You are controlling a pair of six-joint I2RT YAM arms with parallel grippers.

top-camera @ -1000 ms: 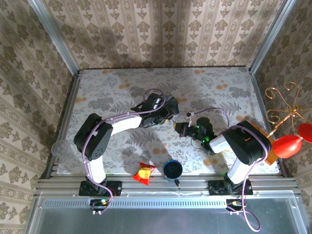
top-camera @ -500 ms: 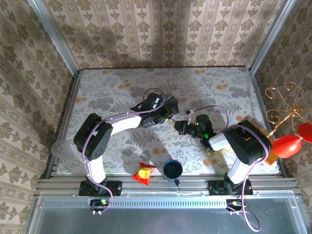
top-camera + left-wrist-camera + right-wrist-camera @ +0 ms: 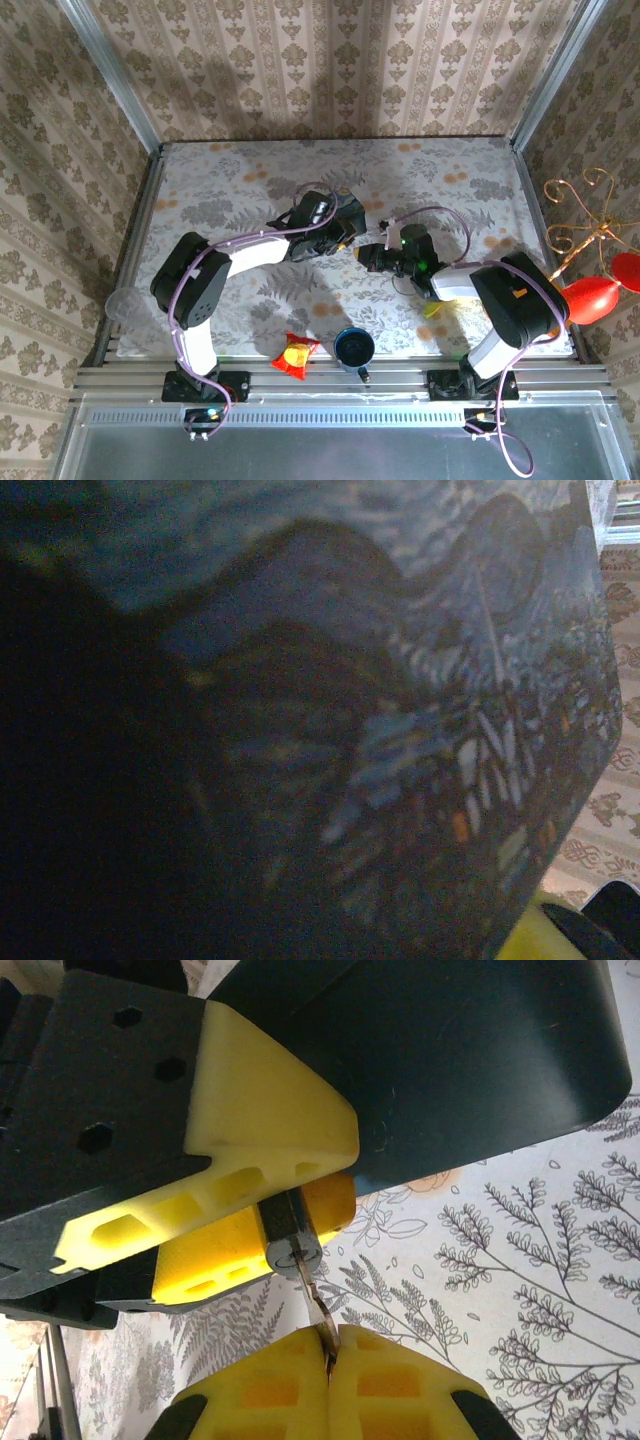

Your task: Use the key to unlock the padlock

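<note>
A floral-patterned tabletop [image 3: 220,190] is seen, with both arms extended toward its middle. The left arm [image 3: 250,252] is bent in from the near left corner, the right arm [image 3: 500,300] from the near right corner. A blue painted tin [image 3: 347,211] is found about midway between the left and right edges, somewhat nearer the far edge, just beside the left end effector [image 3: 335,232]. In the left wrist view the tin's dark painted side is seen very close to the lens.

By the middle of the near edge a dark blue cup [image 3: 354,347] is stood, with a red and yellow packet [image 3: 297,353] lying just to its left.

The padlock [image 3: 292,1243] is held near the middle of the tabletop, just beside the tin. It is clamped between the yellow fingers [image 3: 270,1150] of the left end effector, with its keyhole face turned toward the right end effector [image 3: 328,1345]. The right end effector is clenched on the key [image 3: 317,1308], whose blade tip is set at the keyhole. How far the blade has been pushed in cannot be told.
</note>
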